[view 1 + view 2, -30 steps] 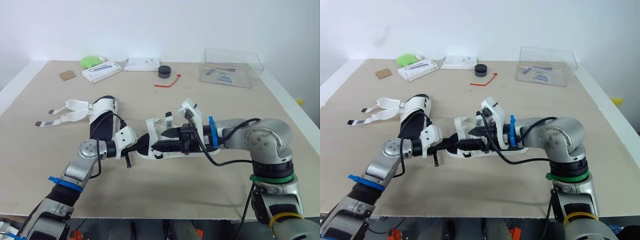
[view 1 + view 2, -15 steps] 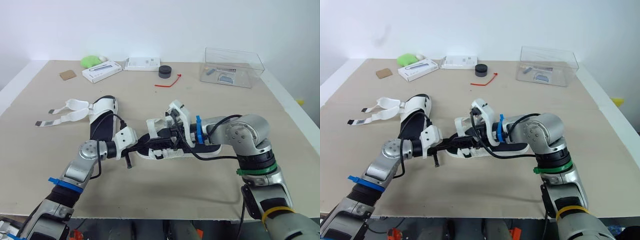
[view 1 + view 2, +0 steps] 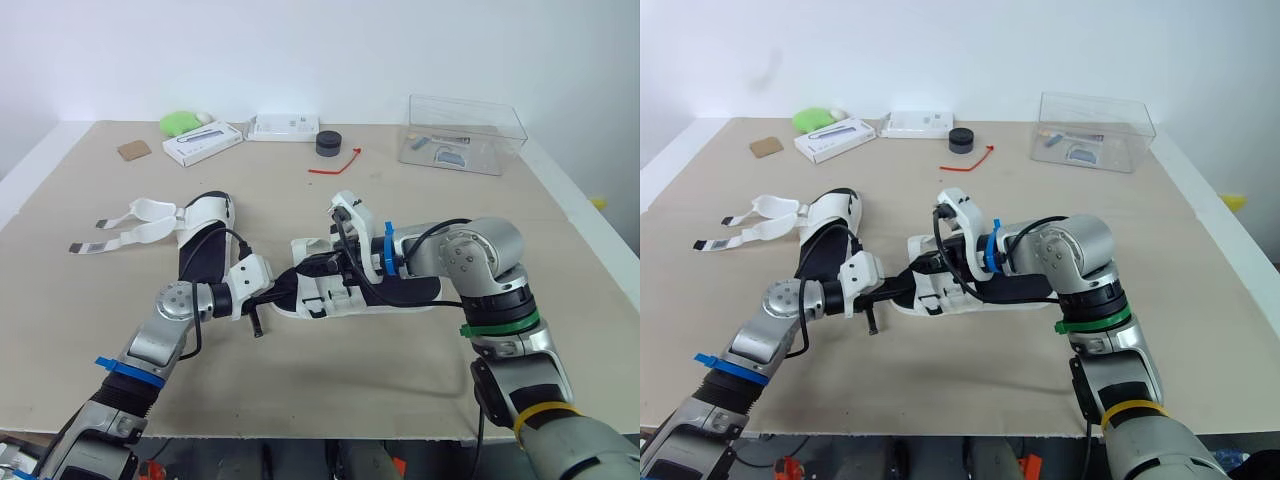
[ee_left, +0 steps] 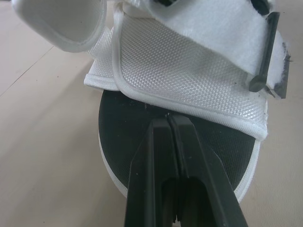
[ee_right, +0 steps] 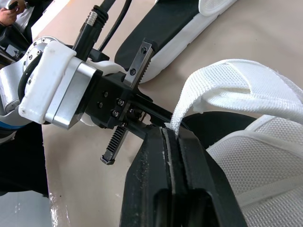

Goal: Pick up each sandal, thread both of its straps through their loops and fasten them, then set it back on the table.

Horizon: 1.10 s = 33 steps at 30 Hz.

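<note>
White strap edge apparently pinched, right fingers.

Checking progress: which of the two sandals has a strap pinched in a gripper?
The middle sandal; the right gripper is shut on its strap. The left sandal lies on the table, straps splayed.

Beige table before me. Mid-table, a sandal rests on its sole. To my left lies a second sandal, straps splayed open. Far side: brown square, green lump, white box, another white box, black puck, red tie, clear box.
</note>
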{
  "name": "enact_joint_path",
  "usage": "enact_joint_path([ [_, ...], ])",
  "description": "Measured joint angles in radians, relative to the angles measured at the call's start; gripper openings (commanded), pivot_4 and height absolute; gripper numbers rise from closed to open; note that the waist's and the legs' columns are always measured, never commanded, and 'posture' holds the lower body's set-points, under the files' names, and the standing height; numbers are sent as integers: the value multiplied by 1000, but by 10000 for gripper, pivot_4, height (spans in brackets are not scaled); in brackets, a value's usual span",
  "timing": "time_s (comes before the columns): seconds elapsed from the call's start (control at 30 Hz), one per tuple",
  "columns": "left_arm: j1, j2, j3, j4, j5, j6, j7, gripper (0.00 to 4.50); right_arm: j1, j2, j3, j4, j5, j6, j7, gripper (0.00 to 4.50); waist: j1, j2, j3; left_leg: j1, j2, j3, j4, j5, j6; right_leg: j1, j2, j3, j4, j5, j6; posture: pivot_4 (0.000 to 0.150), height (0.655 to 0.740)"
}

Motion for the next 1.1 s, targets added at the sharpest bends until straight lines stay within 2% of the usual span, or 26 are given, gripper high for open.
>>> enact_joint_path([
  [0.33,-3,0,-1,2,0,0,-2,0,126,-53,56,-152,-29,-38,5,549,0,0,0,0,0,0,0,0,0,0,0,0,0,-1,0,1500,7400],
  [0.6,-8,0,-2,8,0,0,-7,0,162,-81,90,-218,-63,-104,13,549,0,0,0,0,0,0,0,0,0,0,2,0,0,-1,0,1500,7400],
  [0.67,-10,0,-3,8,0,0,-8,0,167,-85,93,-225,-68,-114,18,6912,0,0,0,0,0,0,0,0,0,0,2,0,0,-1,0,1500,7400],
  [0.7,-11,0,-4,9,0,0,-8,0,167,-90,94,-225,-69,-116,26,8447,0,0,0,0,0,0,0,0,0,0,2,0,0,-1,0,1500,7400],
  [0.83,-16,0,-8,12,1,0,-8,0,154,-109,82,-233,-54,-114,60,25712,0,0,0,0,-1,0,0,0,0,0,2,0,0,0,0,1500,7400],
  [0.87,-16,0,-8,14,1,0,-8,0,144,-113,75,-233,-51,-111,62,28834,0,0,0,0,0,0,0,0,0,0,2,0,0,0,0,1500,7400],
  [0.9,-17,0,-8,14,1,0,-8,0,132,-127,53,-234,-42,-104,70,35653,0,0,0,0,0,0,0,0,0,0,2,-1,0,0,0,1500,7400],
  [0.93,-17,0,-9,14,1,0,-8,0,130,-136,39,-237,-37,-100,74,37957,0,0,0,0,0,0,0,0,0,0,2,-1,0,0,0,1500,7400],
  [0.97,-18,0,-9,14,1,0,-9,0,129,-156,23,-245,-23,-91,84,42906,1,0,0,0,-1,0,0,0,0,0,2,-1,0,-1,0,1500,7400],
  [1.0,-18,0,-9,14,1,0,-10,0,128,-169,8,-249,-12,-85,95,44130,1,0,0,0,0,0,0,0,0,0,2,-1,0,-1,0,1500,7400],
  [1.1,-20,0,-9,17,1,-1,-14,0,131,-232,-26,-299,41,-69,145,44130,1,0,0,0,-1,-1,0,0,0,0,1,-1,0,-1,0,1500,7400],
])
